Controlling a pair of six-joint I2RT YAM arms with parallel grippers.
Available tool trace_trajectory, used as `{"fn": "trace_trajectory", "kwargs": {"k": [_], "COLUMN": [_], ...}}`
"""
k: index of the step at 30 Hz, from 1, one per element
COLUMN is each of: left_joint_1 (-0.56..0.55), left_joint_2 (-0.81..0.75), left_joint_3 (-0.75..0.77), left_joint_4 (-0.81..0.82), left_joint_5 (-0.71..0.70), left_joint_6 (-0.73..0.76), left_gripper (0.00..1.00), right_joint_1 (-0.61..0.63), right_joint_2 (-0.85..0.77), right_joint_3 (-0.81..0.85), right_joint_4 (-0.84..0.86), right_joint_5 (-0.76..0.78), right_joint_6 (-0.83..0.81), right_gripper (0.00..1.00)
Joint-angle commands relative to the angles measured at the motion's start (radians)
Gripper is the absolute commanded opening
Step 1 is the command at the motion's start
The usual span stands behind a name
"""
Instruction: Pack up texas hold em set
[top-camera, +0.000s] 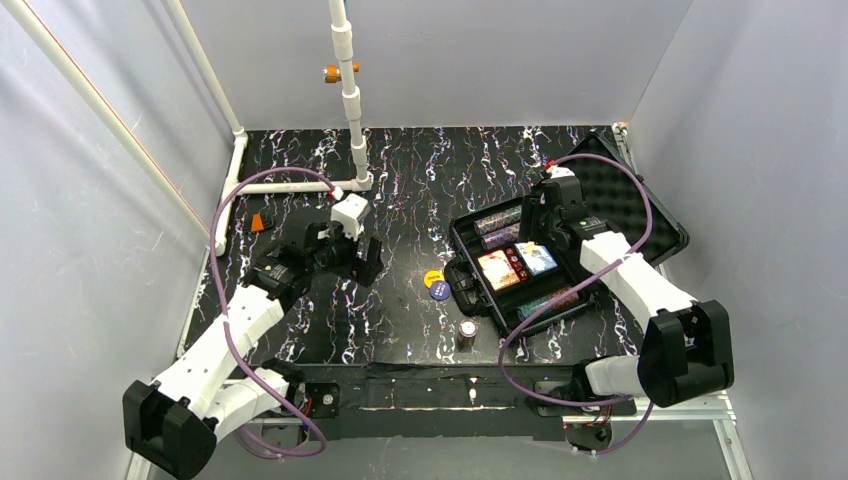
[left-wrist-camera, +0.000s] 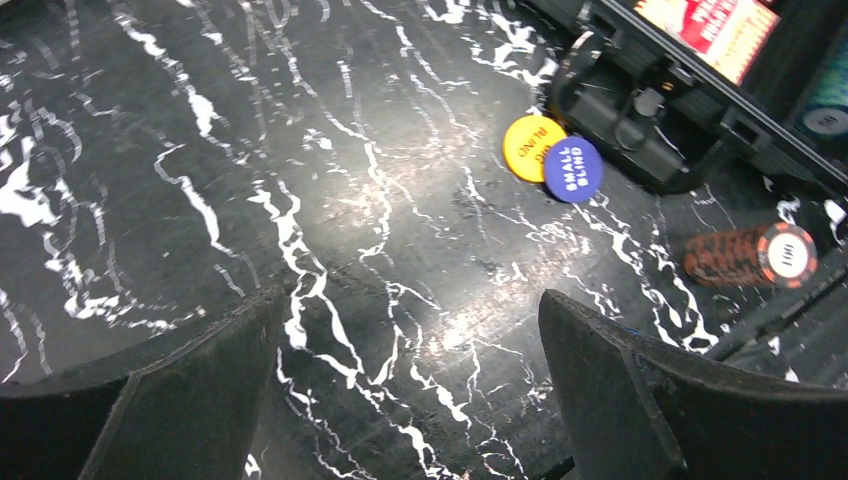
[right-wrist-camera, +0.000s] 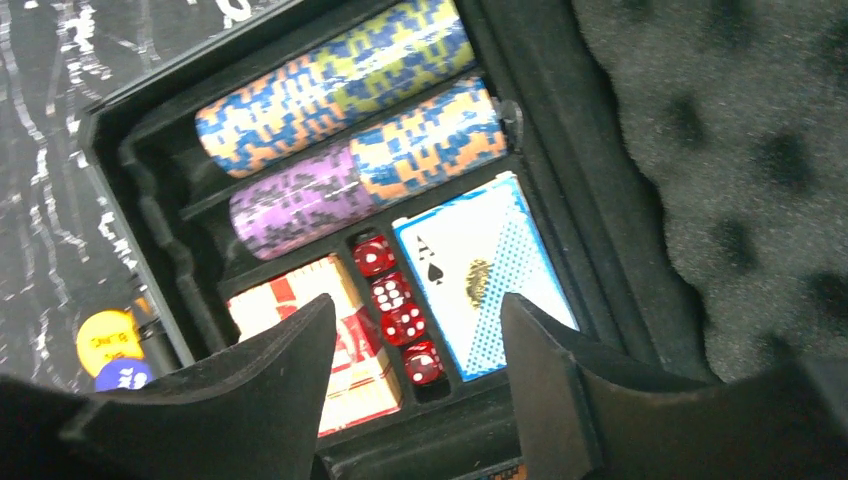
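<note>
Hovering over the open case, the right claw is held spread and empty, with the red dice seen between its fingers. The left claw is spread, empty, above the tabletop. The touching yellow button and blue button lie toward its 1 o'clock, and a loose chip stack at 3 o'clock.

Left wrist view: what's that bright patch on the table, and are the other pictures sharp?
Left wrist view: lamp glare on the glossy marbled table, chip stack slightly blurred; right wrist view: red dice crisp, foam lining dim; top external view: evenly lit, sharp.
</note>
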Motion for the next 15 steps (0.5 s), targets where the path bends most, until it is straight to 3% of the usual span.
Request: {"fn": "trace_trajectory", "kwargs": {"k": [1,9,15], "left_joint_1": [-0.042,-0.149,-0.188], "left_joint_2": [0.018,0.036,0.052], "left_joint_3": [-0.014,-0.028,-0.023], "left_joint_4": [0.020,0.019,0.015], "left_joint_5": [0.099,0.042,0.036], "left_joint_6": [0.042,0.084,0.096], "left_gripper": [0.98,0.98,0.98], "right_joint_1": [-0.003,0.009,0.104], "right_joint_2": [-0.050,-0.043,-0.044], "right_joint_3": [0.004,0.023,0.033], "right_joint_4": [0.020,-0.011,-0.046], "right_joint_5": [-0.149,-0.292,-0.281], "right_joint_6": [-0.005,0.019,0.041], "right_gripper": [0.71,0.81,0.88]}}
